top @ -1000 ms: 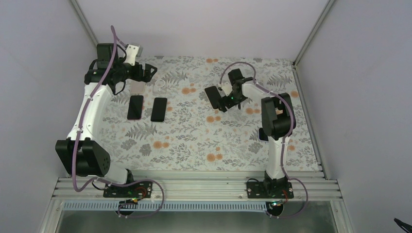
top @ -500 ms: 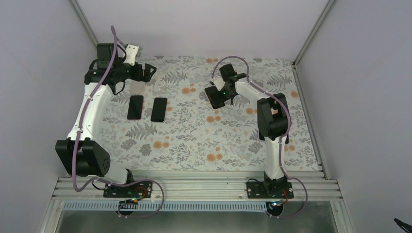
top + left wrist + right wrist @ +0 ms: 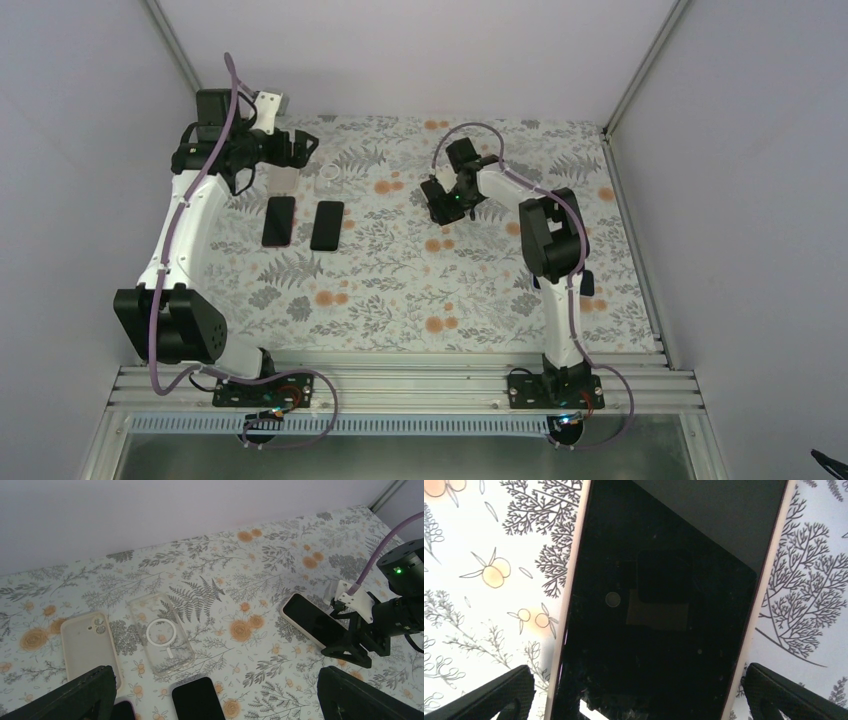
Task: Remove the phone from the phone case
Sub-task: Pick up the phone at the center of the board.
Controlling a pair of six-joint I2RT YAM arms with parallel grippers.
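Your right gripper (image 3: 443, 198) hangs jaws spread over the phone (image 3: 664, 605), probably lined up to straddle it. The phone lies screen-up toward the back of the table, seated in its phone case (image 3: 574, 570). Your left gripper (image 3: 305, 147), equally wide and holding nothing, waits above the clear case (image 3: 160, 635), well apart. Phone: dark, dusty glass; the case shows as a thin cream rim.
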